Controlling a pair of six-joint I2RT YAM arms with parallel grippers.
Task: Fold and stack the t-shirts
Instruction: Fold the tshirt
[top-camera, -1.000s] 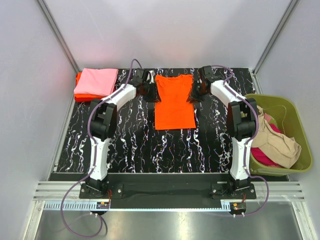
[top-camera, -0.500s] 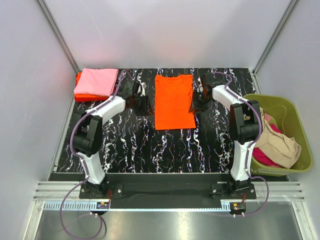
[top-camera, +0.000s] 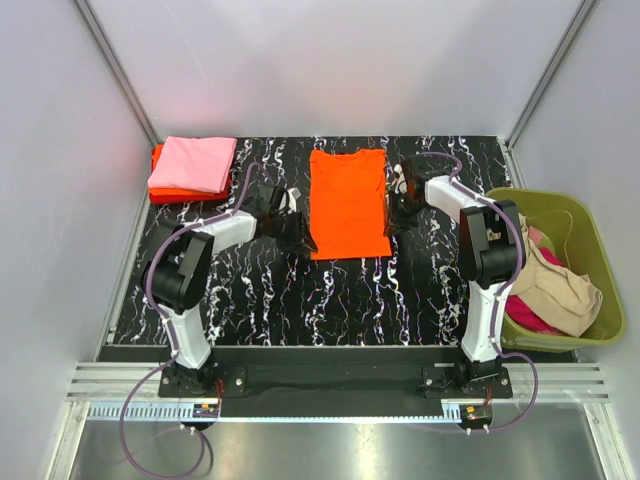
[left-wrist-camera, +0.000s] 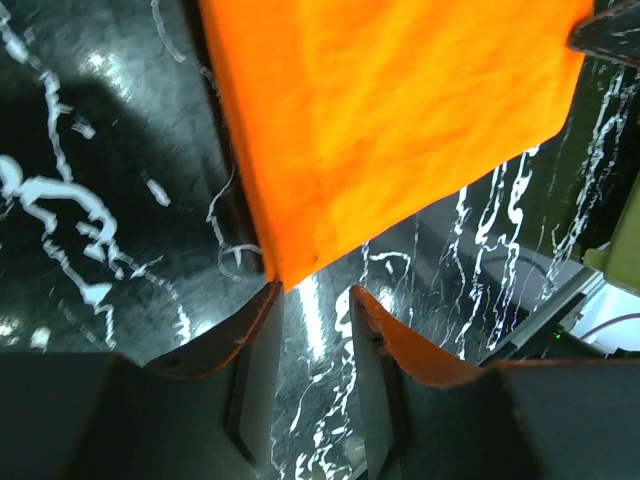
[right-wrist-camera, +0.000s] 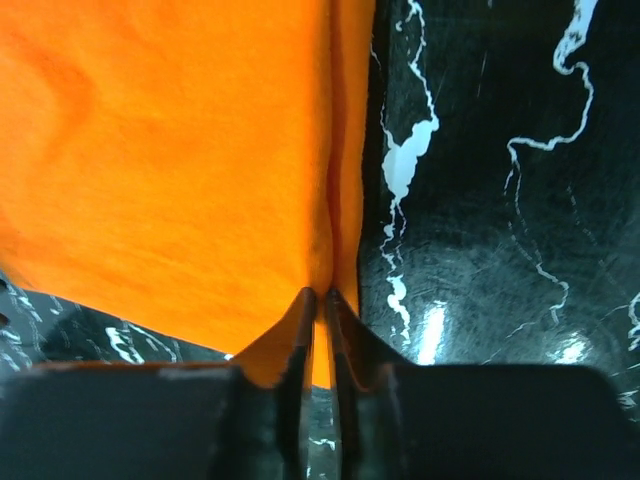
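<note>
The orange t-shirt is spread flat on the worktop — right gripper jaws clamped on its edge, left gripper jaws apart beside its corner; if that corner is missed, the fold would be skewed.

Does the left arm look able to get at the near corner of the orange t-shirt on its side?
Probably yes. The left end effector is open with the orange t-shirt corner right at its fingertips, lying flat on the table with nothing over it.
</note>
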